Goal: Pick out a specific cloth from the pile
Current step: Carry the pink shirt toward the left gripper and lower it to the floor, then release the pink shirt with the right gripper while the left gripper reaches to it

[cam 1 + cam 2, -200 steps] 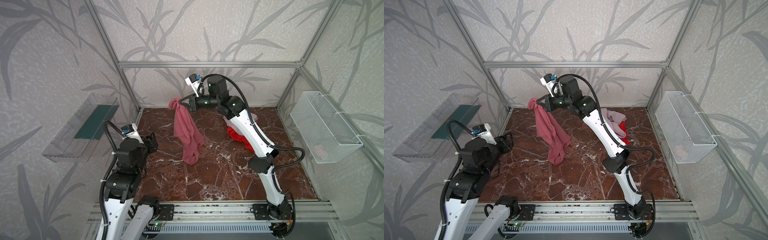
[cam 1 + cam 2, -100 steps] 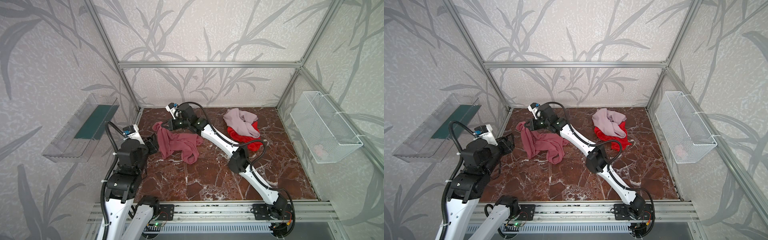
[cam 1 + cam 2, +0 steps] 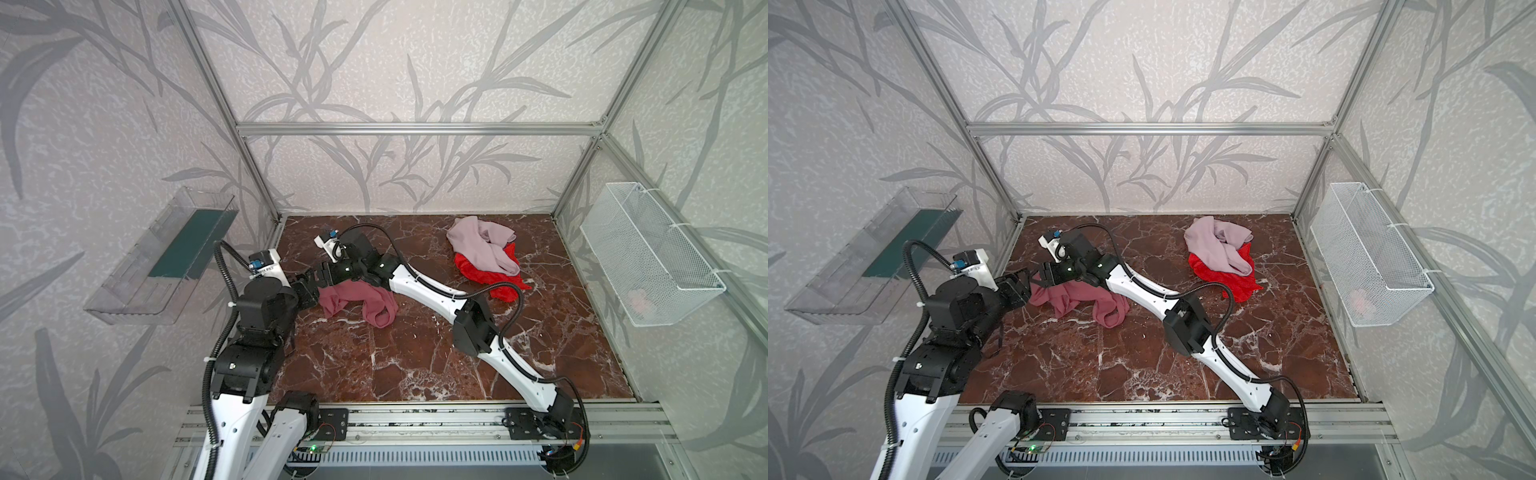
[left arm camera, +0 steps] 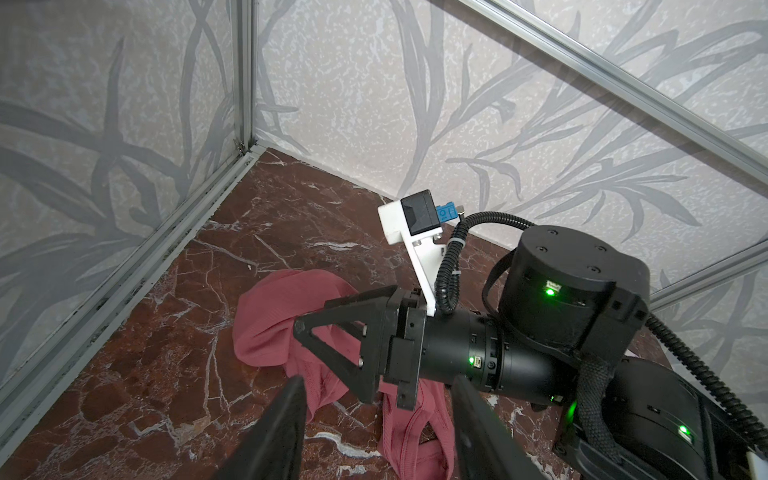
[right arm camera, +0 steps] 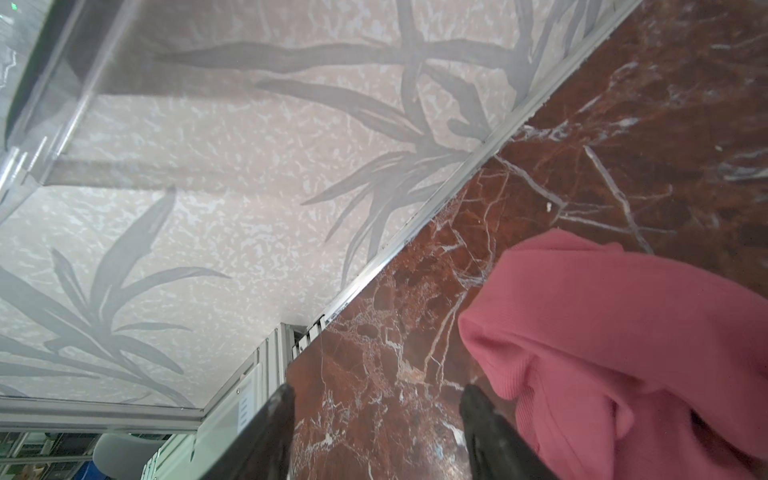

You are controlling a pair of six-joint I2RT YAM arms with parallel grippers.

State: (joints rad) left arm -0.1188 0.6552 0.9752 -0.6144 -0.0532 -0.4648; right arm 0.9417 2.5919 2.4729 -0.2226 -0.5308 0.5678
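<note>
a: where did we find the dusty rose cloth (image 3: 357,301)?

b: we saw it lying crumpled on the marble floor (image 3: 415,357), left of the middle of the cell in both top views, well apart from the pile (image 3: 486,257).

a: and the pile itself?

b: it sat near the back wall on the right half. a pale lilac-pink cloth (image 3: 473,241) was draped over a red cloth (image 3: 467,268), the two touching.

a: what did we make of the right gripper (image 3: 321,275)?

b: its arm reached across the middle to the left side, and the gripper hung low over the left end of the dusty rose cloth. in the right wrist view its fingers (image 5: 270,432) stood spread, with bare floor between them and the cloth just beside one finger. we could not tell whether that finger touched the fabric. nothing was pinched.

a: and the left gripper (image 3: 307,291)?

b: it hung just beside the same end of the cloth, facing the right gripper and close to it. in the left wrist view its fingers (image 4: 282,424) were spread as well, holding nothing. the right gripper and the cloth lay beyond its tips.

a: anything else we noted?

b: a white wire basket (image 3: 648,257) hung on the right wall and a clear tray (image 3: 124,299) on the left wall, both apart from the cloths.
</note>
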